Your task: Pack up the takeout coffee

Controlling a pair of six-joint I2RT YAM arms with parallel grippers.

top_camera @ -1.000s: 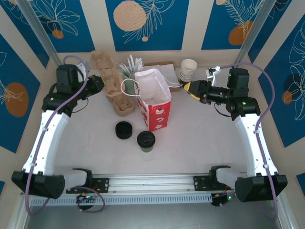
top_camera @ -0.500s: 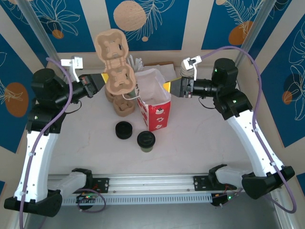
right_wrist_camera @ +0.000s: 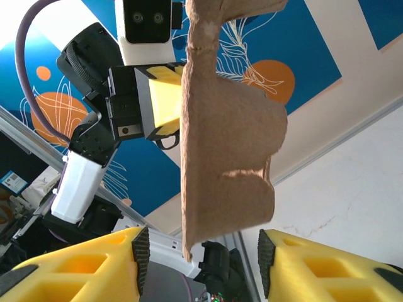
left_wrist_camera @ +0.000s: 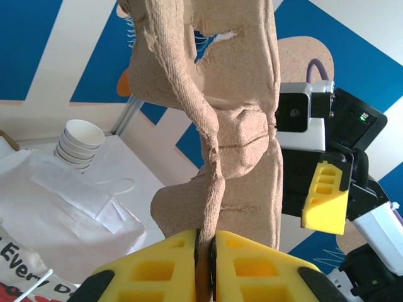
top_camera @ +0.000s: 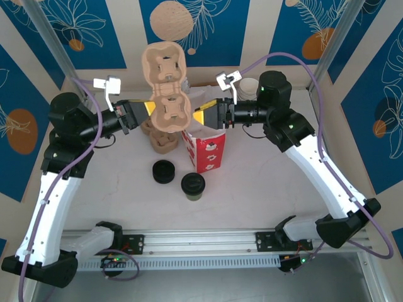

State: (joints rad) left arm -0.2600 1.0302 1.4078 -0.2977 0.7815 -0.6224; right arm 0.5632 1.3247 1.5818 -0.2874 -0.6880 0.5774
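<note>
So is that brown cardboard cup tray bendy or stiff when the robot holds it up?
Probably fairly stiff: the cup tray keeps its shape though the left pincer pinches just one thin edge. It is likely light too, since it looks like thin moulded pulp. Its rough, ragged edges suggest it could crease or tear if squeezed hard.

On the white table we see the paper bag standing just under our right gripper, a stack of cup carriers under the left gripper, and the lid stack and takeout coffee nearer the bases.
</note>
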